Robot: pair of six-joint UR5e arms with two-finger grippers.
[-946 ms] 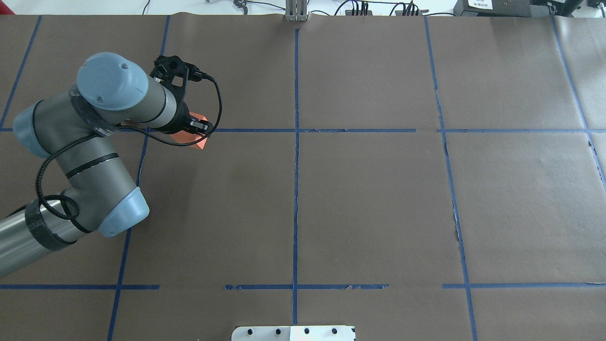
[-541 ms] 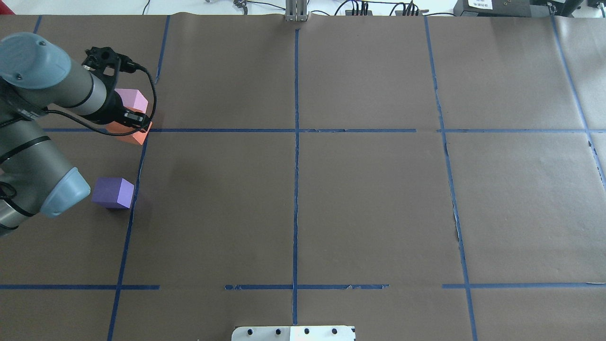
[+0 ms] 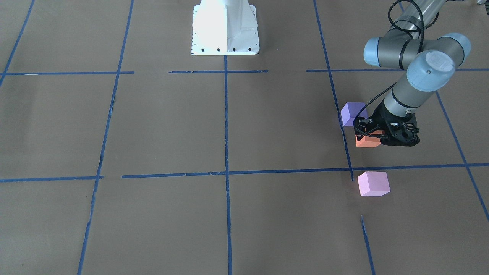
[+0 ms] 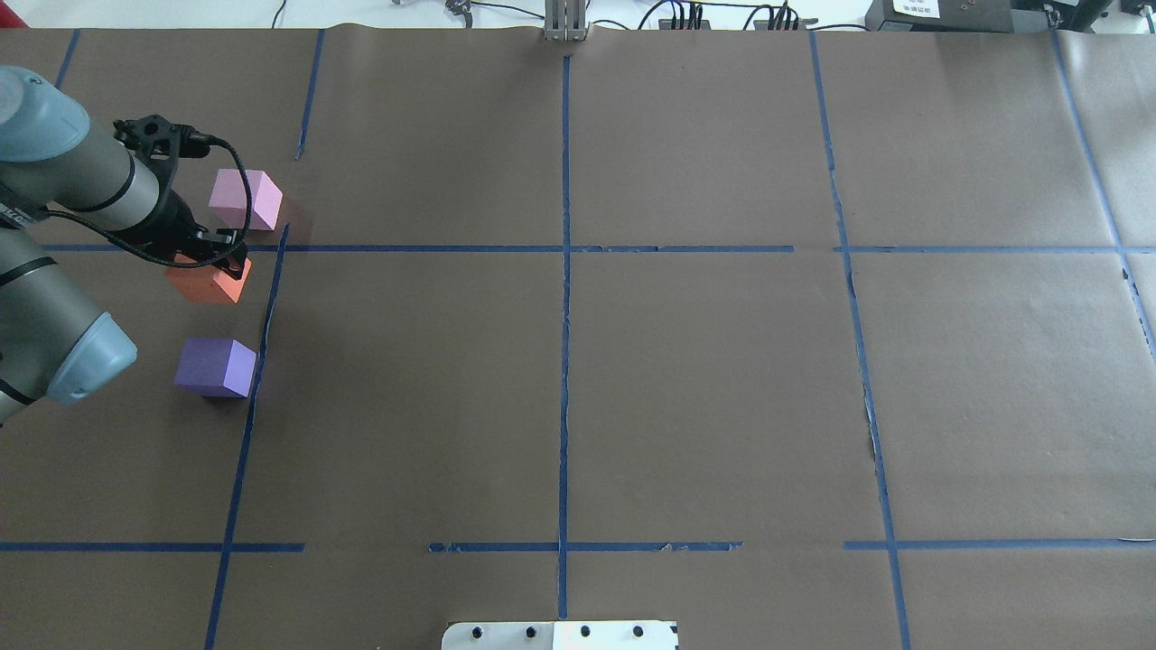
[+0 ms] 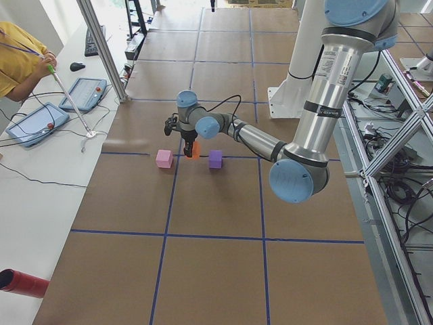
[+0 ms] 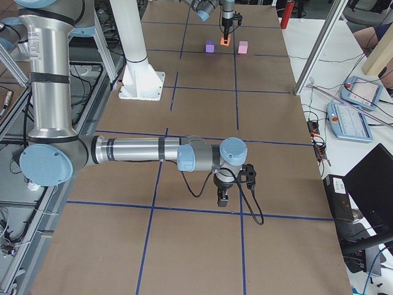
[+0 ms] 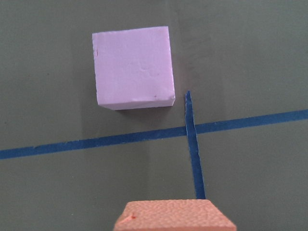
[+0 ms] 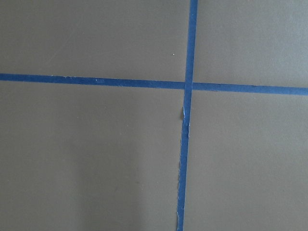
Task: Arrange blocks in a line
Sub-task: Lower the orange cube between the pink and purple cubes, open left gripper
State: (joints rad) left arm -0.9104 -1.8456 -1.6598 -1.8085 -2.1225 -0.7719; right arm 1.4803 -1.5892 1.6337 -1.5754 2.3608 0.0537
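Note:
My left gripper [image 4: 206, 259] is shut on the orange block [image 4: 209, 282] and holds it low over the brown paper, between the pale pink block [image 4: 246, 199] and the purple block [image 4: 215, 367]. In the front-facing view the gripper [image 3: 376, 134] covers the top of the orange block [image 3: 366, 142], with the purple block [image 3: 353, 113] behind it and the pink block [image 3: 373, 183] in front. The left wrist view shows the pink block [image 7: 133, 67] ahead and the orange block's top [image 7: 175, 215] at the bottom edge. My right gripper [image 6: 224, 198] shows only in the exterior right view and at the top edge of the left view; I cannot tell its state.
Blue tape lines [image 4: 564, 248] divide the brown paper into squares. The white base plate [image 3: 225, 34] stands at the robot's side. An operator [image 5: 20, 54] and teach pendants [image 5: 30, 125] are at a side table, beyond a metal post [image 5: 101, 47].
My left arm has swung left with the orange block, from right of the tape line to between the pink and purple blocks, uncovering both.

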